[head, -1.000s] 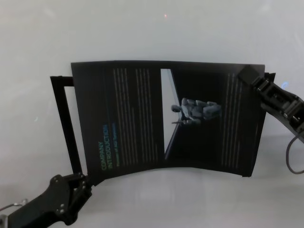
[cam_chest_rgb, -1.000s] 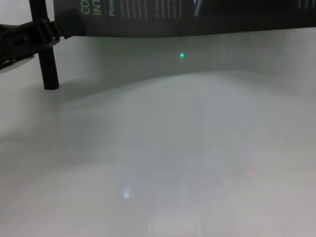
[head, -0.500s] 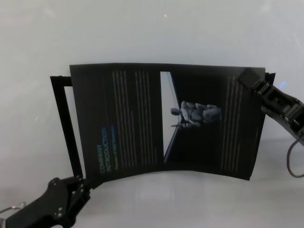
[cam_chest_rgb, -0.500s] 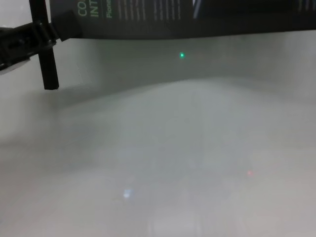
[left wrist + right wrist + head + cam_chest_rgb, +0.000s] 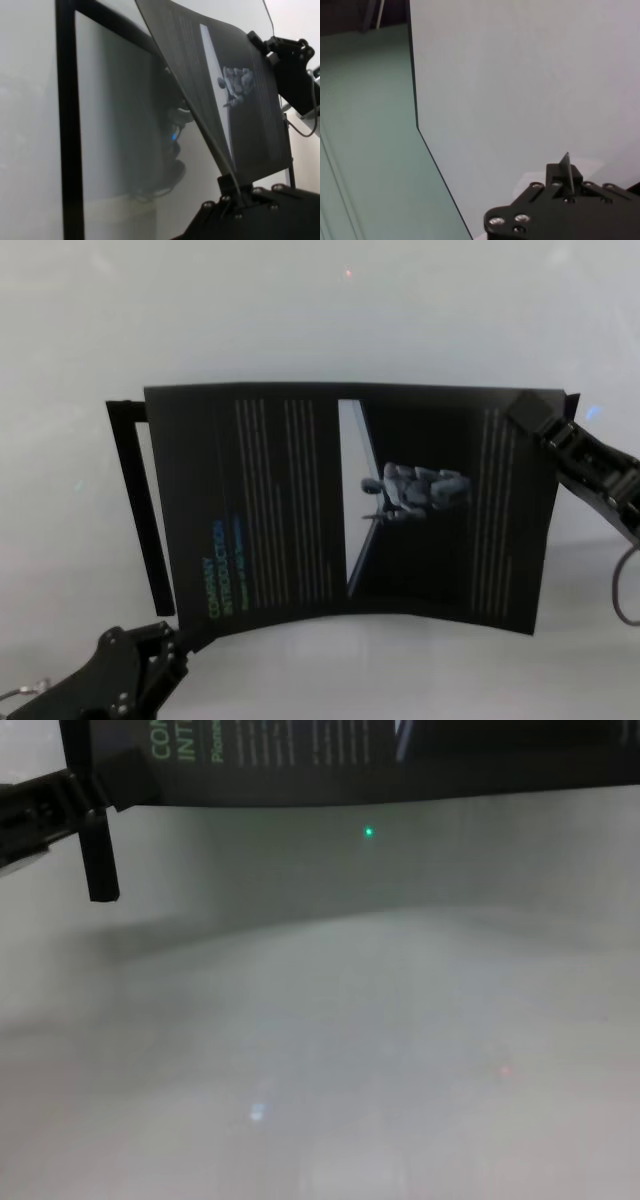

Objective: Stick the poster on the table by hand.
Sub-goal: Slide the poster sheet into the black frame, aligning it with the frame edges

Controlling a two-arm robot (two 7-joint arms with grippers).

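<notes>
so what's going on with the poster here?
Both arms hold the poster in the air above the table. The left claw pinches its near-left corner, the right claw its far-right corner. The sheet bows between them and isn't stuck down yet. A thin black frame stands behind its left edge.

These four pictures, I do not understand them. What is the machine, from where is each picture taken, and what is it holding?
It is a robot with two arms. One camera sits on its head, one on its chest, one on each wrist. The left gripper pinches the near left corner of the poster, a black sheet with a green heading. The right gripper pinches the far right corner. The sheet is held bowed above the pale table, not yet stuck down. A thin black frame shows behind the poster's left edge.
</notes>
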